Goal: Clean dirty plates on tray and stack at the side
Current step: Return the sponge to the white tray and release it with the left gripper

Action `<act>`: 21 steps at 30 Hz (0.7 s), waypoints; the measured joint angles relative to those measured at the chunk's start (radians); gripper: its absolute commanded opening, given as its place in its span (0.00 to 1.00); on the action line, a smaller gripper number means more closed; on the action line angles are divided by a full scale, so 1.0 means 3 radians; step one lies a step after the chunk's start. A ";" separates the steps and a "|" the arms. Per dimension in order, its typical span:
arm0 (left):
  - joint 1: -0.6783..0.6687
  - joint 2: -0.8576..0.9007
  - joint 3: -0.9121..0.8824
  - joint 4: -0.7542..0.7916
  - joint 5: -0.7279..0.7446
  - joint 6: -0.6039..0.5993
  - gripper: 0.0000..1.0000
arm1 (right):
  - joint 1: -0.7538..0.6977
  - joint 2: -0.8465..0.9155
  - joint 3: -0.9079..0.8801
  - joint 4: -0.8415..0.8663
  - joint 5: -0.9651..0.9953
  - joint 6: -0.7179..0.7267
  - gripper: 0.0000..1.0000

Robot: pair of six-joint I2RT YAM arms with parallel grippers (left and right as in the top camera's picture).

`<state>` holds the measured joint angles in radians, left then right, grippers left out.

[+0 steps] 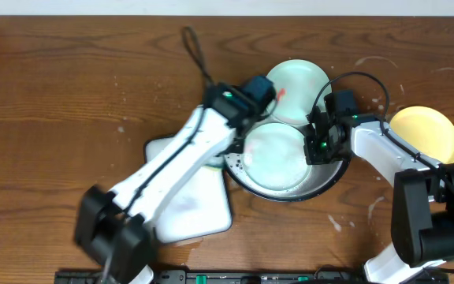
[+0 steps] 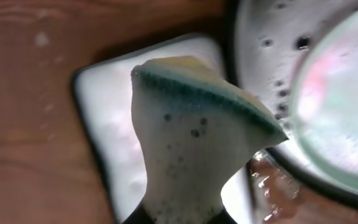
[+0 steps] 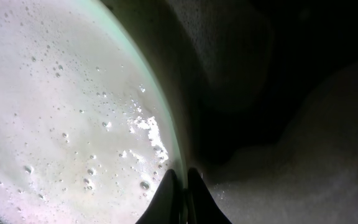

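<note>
1. Overhead: soft, even light across the wooden table [image 1: 46,95], and the left arm [image 1: 172,170] comes out smeared, edges fuzzy.
2. Short dark shadows tucked under both arms; a mild sheen on the yellow plate [image 1: 426,132].
3. Left wrist: the sponge [image 2: 191,149] fairly sharp, the wood behind it hazy.
4. Right wrist: dim, the tray [image 3: 278,81] nearly black, white glints sparkling on the foamy plate [image 3: 61,106].

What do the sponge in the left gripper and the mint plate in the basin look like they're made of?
Sponge: soft foam, yellowish with a green scouring-type layer, squeezed narrow where it is held and coated in suds. Mint plate: smooth and glossy, likely plastic or melamine, possibly glazed ceramic; wet highlights and bubbles sit on its surface.
</note>
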<state>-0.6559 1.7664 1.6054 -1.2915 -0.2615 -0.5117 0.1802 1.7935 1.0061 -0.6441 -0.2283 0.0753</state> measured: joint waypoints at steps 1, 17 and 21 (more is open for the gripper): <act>0.0045 -0.0062 0.0000 -0.0056 0.0001 0.0001 0.09 | 0.0000 -0.0003 0.0001 -0.0004 0.0001 0.0008 0.01; 0.0483 -0.0331 -0.1286 0.0754 0.0543 0.0045 0.27 | 0.0562 -0.1389 -0.0072 -0.0403 0.1305 0.0225 0.01; 0.0627 -0.0331 -0.1472 0.0847 0.0643 0.0060 0.47 | 0.0626 -0.1475 -0.0072 -0.0473 0.1381 0.0285 0.07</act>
<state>-0.4679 1.6672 1.1637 -1.0374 -0.0685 -0.4938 0.3679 1.3510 0.9844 -0.7860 0.1860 0.1608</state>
